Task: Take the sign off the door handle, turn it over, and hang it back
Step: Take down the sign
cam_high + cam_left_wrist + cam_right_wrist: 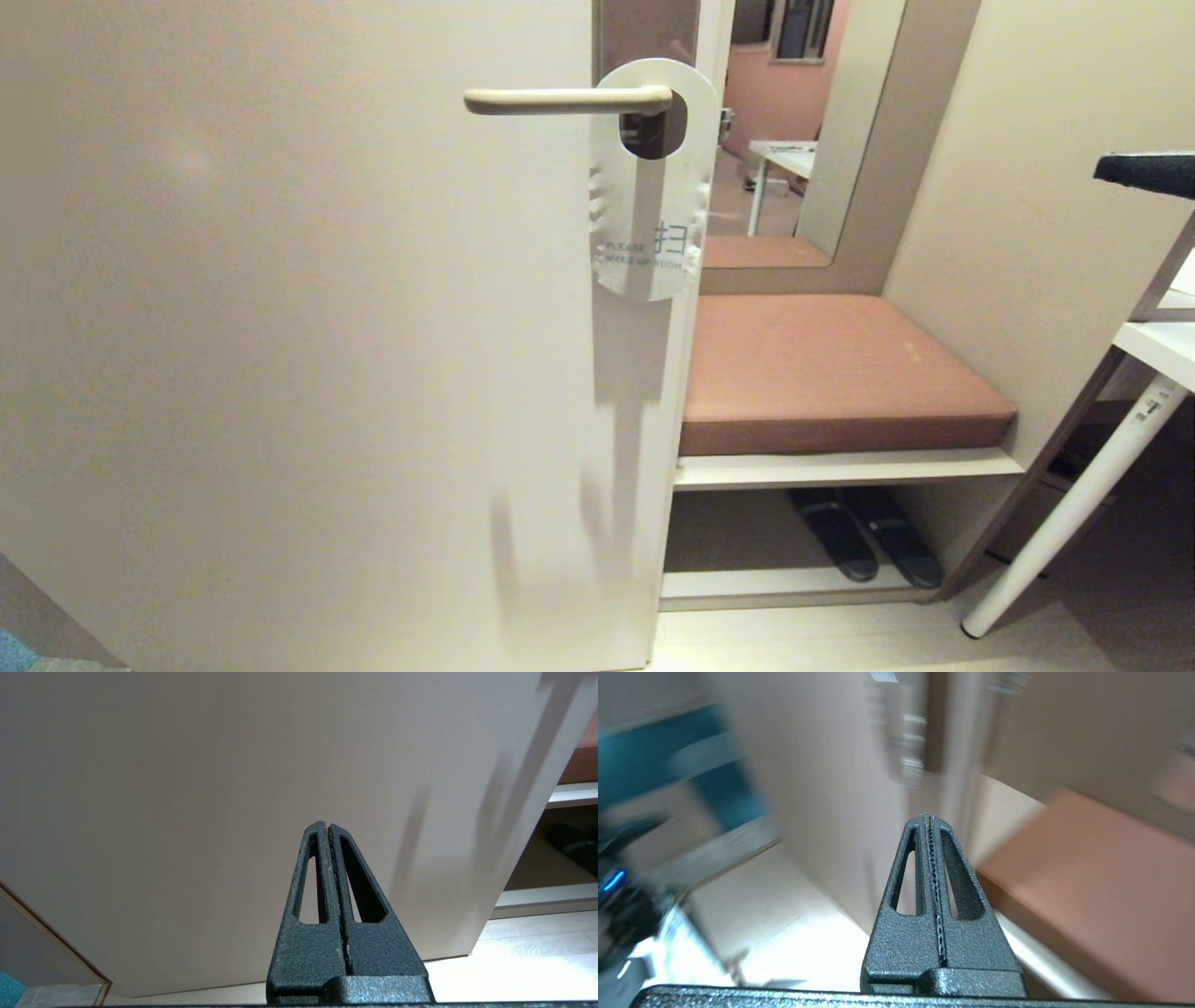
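Low and nearest the robot, the left gripper (330, 828) sits parked in front of the bare lower panel of the door (280, 373), its jaws pressed together on nothing; it appears idle, with no part in the opening step. The right gripper (929, 820), also clenched and empty, points toward the door's right edge, where the brown bench cushion (1087, 877) begins. Its wrist view is smeared, which suggests the arm is on the move, probably toward the hanger above. Only its dark fingertip shows in the head view.

Farther up, the sign (649, 187) hangs on the door handle (565, 99), its oval hole looped over the lever near the pivot so that its own weight keeps it flat against the door edge. The white "PLEASE MAKE UP ROOM" face looks outward. The task has therefore not begun: the card must come off along the lever's free left end, be flipped and rehung.

Beyond, to the right, dark slippers (864, 546) lie under the bench, and a mirror (794, 131) stands against the far wall.
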Available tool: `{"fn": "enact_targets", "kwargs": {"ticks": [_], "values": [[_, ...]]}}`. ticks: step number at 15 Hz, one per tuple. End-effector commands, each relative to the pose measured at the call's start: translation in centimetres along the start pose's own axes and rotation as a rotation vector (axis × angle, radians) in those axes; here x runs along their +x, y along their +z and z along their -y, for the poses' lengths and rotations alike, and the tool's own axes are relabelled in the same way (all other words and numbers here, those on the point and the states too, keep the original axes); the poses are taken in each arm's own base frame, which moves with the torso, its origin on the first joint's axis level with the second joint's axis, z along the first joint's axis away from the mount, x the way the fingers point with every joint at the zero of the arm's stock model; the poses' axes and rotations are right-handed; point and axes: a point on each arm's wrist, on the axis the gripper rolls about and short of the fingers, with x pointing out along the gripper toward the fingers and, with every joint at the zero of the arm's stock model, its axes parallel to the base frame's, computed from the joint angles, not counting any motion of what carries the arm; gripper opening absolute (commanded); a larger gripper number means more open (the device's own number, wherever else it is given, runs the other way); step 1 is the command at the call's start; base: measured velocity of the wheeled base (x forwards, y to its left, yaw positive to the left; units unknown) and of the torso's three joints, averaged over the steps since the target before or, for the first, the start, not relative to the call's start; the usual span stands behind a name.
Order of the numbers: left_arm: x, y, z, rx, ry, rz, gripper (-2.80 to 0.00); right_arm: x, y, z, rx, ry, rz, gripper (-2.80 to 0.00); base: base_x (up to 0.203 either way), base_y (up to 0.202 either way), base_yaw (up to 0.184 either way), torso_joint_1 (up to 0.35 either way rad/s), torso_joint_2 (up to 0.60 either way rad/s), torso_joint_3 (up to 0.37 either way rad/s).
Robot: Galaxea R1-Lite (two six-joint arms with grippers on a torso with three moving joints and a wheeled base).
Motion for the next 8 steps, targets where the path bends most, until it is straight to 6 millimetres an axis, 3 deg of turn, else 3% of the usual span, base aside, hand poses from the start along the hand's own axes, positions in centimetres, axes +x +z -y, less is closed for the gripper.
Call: {"fn": "enact_targets", "kwargs": {"ticks": [1, 5, 8], "values": [[0.0, 0.0, 0.0, 0.000, 0.000, -0.001, -2.80, 1.5, -0.1, 1.2, -0.019, 0.095, -0.019, -2.80, 0.000, 0.000, 0.000, 0.000, 0.00, 0.000], [0.0, 0.0, 0.0, 0.000, -0.002, -0.001, -2.80, 5.5, -1.4, 2.5, -0.243, 0.273, -0.043, -2.80, 0.000, 0.000, 0.000, 0.000, 0.00, 0.000], [0.0, 0.0, 0.0, 0.000, 0.000, -0.001, -2.80, 8.4, -2.6, 3.3, -0.286, 0.337, -0.068, -2.80, 0.000, 0.000, 0.000, 0.000, 0.00, 0.000]]}}
